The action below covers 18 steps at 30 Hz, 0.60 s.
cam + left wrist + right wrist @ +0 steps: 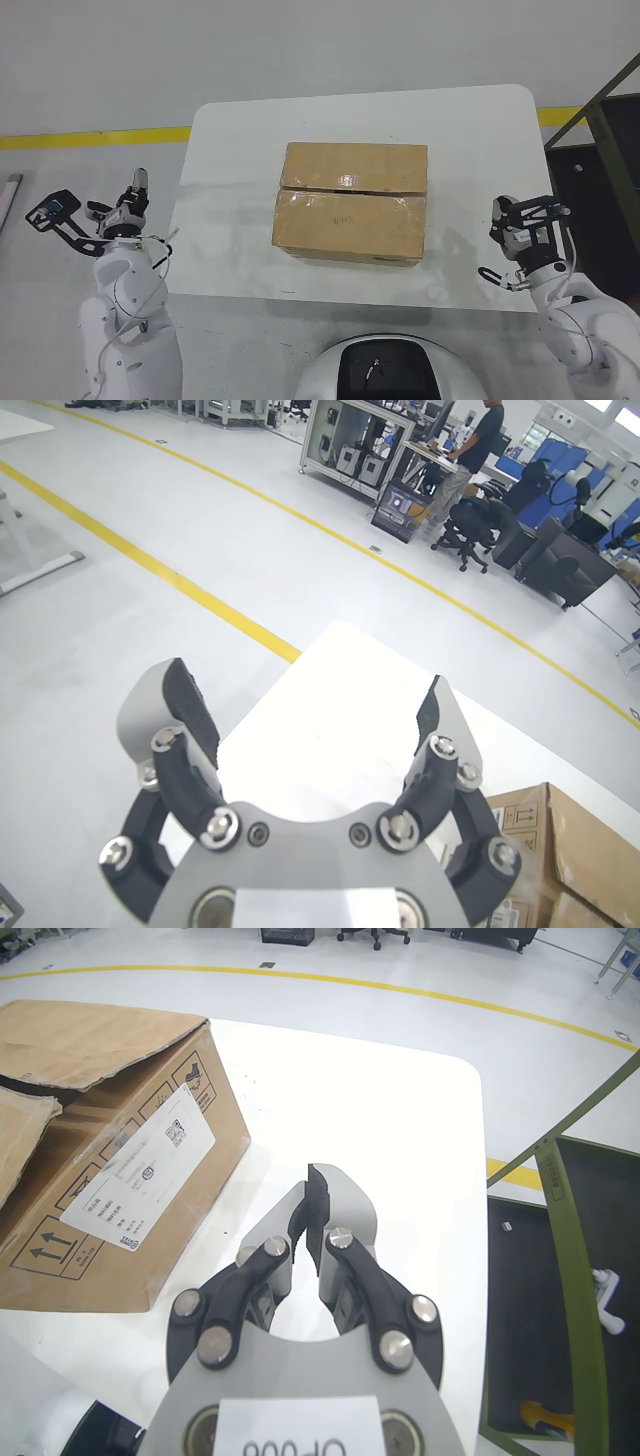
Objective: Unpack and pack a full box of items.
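Closed cardboard box (350,203) at the middle of the white counter (470,120), long sides across the robot's front, presumably set there for equal reach from both arms. Left end effector (306,680) beyond the counter's left edge, over the floor, fingers spread wide with nothing between them. Right end effector (314,1188) above the counter near its right edge, pads pressed together on nothing. Both well apart from the box and flanking it, probably a waiting pose ahead of the first step, with no flap folded back and no item out. Box of brown corrugated board, wider than deep. Top closed by a far flap (95,1035) and a near flap (22,1133), meeting in a seam along the length but not flush. Far flap creased, ragged at its edge and raised a little over a dark gap. Glossy clear tape across the top, apparently parted at the seam. White printed label (137,1168) on the end facing the right arm, with handling symbols around it. Raised flap edge the likeliest place for a first pinch. Worn board liable to tear or buckle there. Contents hidden.
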{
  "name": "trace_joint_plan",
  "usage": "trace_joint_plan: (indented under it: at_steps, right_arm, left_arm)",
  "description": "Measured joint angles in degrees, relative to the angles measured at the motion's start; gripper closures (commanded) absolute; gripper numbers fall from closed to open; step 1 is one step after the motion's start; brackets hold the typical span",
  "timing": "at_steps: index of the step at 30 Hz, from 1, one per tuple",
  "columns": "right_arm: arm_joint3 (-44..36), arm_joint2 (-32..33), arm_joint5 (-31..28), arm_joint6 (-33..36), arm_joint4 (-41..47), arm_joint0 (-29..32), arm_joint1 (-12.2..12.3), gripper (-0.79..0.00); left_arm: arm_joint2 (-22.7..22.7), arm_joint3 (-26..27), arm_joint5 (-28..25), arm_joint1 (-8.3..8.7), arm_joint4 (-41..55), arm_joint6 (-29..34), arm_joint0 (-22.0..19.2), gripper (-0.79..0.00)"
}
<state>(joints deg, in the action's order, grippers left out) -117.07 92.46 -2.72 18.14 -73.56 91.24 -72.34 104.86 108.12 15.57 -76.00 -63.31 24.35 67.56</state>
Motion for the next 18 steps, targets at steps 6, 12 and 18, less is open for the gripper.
trace_joint_plan:
  at_steps: [6, 12, 18]
  right_arm:
    - [-0.21, -0.07, 0.21, -0.05, -0.06, 0.07, 0.00, 0.000]
    - [-0.48, -0.38, 0.17, 0.14, -0.31, 0.08, 0.01, 0.000]
    - [-0.67, -0.56, 0.51, -0.01, -0.45, 0.46, 0.00, 0.000]
  left_arm:
    - [-1.69, 5.04, -3.58, 0.27, 0.12, 2.80, 1.34, -0.785]
    - [-8.30, 7.26, -13.39, 0.81, -1.41, 8.50, -1.65, -0.785]
    - [-21.47, 6.43, -20.21, 0.30, 0.81, 11.39, -7.19, -0.785]
